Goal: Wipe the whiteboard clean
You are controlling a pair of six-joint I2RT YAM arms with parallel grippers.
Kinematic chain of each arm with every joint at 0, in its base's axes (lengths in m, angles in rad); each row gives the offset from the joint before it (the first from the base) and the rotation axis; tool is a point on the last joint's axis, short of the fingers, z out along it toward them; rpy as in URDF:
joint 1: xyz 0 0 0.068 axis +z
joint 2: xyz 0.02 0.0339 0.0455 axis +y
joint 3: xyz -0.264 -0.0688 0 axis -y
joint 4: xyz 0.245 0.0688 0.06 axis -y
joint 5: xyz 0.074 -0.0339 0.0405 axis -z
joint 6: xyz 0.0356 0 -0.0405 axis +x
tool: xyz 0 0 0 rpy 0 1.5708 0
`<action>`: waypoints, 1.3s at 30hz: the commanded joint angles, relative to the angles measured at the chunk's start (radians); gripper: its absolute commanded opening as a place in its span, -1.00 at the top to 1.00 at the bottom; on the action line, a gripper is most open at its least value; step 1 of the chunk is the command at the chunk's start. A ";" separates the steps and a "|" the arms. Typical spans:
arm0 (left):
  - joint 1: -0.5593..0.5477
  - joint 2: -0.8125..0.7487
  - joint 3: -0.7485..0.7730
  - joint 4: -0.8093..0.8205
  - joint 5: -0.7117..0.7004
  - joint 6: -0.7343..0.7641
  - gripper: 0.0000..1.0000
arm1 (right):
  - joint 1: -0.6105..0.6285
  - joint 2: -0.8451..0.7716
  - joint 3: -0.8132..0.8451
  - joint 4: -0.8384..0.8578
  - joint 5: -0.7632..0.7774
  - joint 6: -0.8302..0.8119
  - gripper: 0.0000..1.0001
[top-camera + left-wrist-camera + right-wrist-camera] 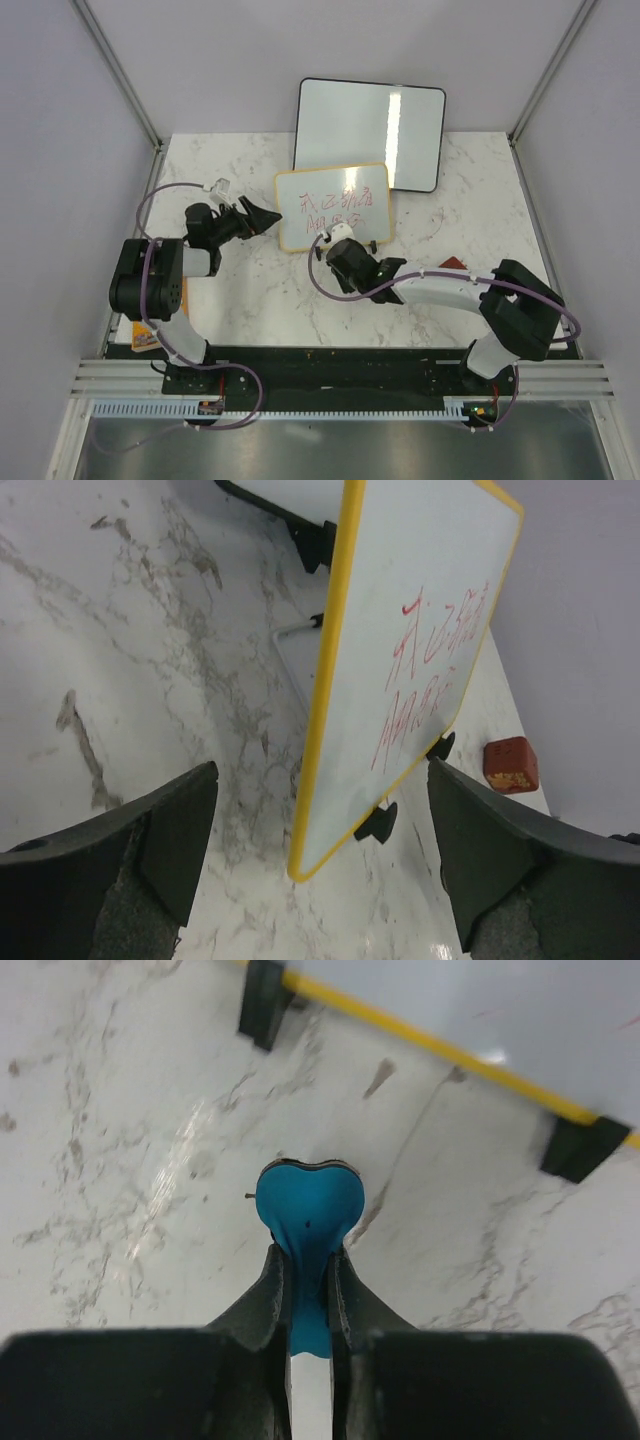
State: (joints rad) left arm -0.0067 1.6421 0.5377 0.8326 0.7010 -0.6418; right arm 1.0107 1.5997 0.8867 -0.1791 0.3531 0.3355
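The whiteboard [333,207] has a yellow frame and red handwriting and stands tilted on two black feet [375,823] at mid-table. My left gripper [270,219] is open, and in the left wrist view [320,776] its jaws straddle the board's lower left corner [420,630] without touching it. My right gripper [338,242] is just in front of the board's bottom edge. It is shut on a blue eraser [308,1200], squeezed between the fingers above the marble. The board's frame [430,1038] runs across the top of the right wrist view.
A larger black-framed white board [370,120] leans behind the small one. A red block [511,764] lies on the table to the board's right, near my right arm [452,266]. An orange package lies at the front left. Booth walls close in both sides.
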 commanded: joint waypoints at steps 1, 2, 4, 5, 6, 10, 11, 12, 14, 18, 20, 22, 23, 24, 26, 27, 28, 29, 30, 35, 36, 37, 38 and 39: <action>0.001 0.200 0.128 0.383 0.124 -0.156 -0.71 | -0.105 -0.089 0.043 0.095 0.008 -0.030 1.00; 0.001 0.255 0.146 0.429 0.124 -0.177 -0.70 | -0.138 -0.095 0.047 0.104 0.007 -0.050 1.00; -0.001 0.309 0.163 0.520 0.121 -0.229 -0.62 | -0.170 -0.107 0.058 0.145 0.001 -0.068 1.00; -0.004 0.332 0.185 0.545 0.124 -0.243 -0.60 | -0.199 -0.109 0.060 0.159 -0.002 -0.081 1.00; -0.007 0.376 0.195 0.568 0.129 -0.265 -0.54 | -0.213 -0.112 0.066 0.173 -0.003 -0.088 1.00; -0.025 0.440 0.238 0.654 0.160 -0.266 -0.36 | -0.273 -0.093 0.077 0.269 -0.041 -0.110 1.00; -0.030 0.441 0.243 0.652 0.161 -0.237 -0.35 | -0.290 -0.086 0.090 0.288 -0.054 -0.119 1.00; -0.033 0.444 0.246 0.648 0.160 -0.225 -0.35 | -0.297 -0.066 0.101 0.291 -0.058 -0.125 1.00; -0.041 0.456 0.268 0.652 0.169 -0.225 -0.34 | -0.311 -0.041 0.126 0.297 -0.059 -0.139 1.00; -0.047 0.508 0.313 0.711 0.160 -0.268 -0.13 | -0.334 0.008 0.133 0.337 -0.068 -0.133 1.00; -0.052 0.521 0.338 0.701 0.175 -0.269 0.04 | -0.346 0.017 0.126 0.363 -0.072 -0.128 1.00; -0.053 0.536 0.358 0.700 0.184 -0.272 0.23 | -0.357 0.023 0.109 0.391 -0.062 -0.121 1.00; -0.055 0.539 0.360 0.709 0.189 -0.275 0.41 | -0.362 0.023 0.103 0.403 -0.056 -0.121 1.00; -0.055 0.541 0.364 0.709 0.192 -0.272 0.52 | -0.366 0.025 0.097 0.412 -0.049 -0.118 1.00; -0.053 0.548 0.361 0.720 0.199 -0.274 0.86 | -0.376 0.023 0.075 0.444 -0.037 -0.118 1.00; -0.055 0.547 0.355 0.729 0.201 -0.272 0.95 | -0.382 0.022 0.071 0.452 -0.034 -0.119 1.00; -0.055 0.547 0.351 0.734 0.201 -0.271 0.96 | -0.388 0.022 0.058 0.467 -0.031 -0.121 1.00; -0.055 0.547 0.338 0.744 0.200 -0.272 0.96 | -0.389 0.022 0.052 0.477 -0.026 -0.124 1.00; -0.055 0.545 0.332 0.749 0.198 -0.271 0.96 | -0.397 0.022 0.044 0.484 -0.016 -0.128 1.00; -0.055 0.564 0.309 0.783 0.189 -0.282 0.96 | -0.402 0.058 0.011 0.533 0.033 -0.168 1.00; -0.055 0.567 0.308 0.807 0.189 -0.295 0.96 | -0.403 0.068 0.008 0.543 0.038 -0.174 1.00; -0.055 0.570 0.308 0.812 0.190 -0.298 0.96 | -0.406 0.080 0.006 0.561 0.035 -0.179 1.00; -0.055 0.573 0.304 0.819 0.186 -0.303 0.97 | -0.409 0.106 0.011 0.563 0.032 -0.181 1.00; -0.055 0.573 0.301 0.827 0.184 -0.303 0.96 | -0.408 0.118 0.014 0.566 0.026 -0.185 1.00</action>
State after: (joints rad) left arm -0.0734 2.1632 0.8730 1.4200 0.9333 -1.0130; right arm 0.6079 1.6611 0.9051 0.3069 0.3599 0.1829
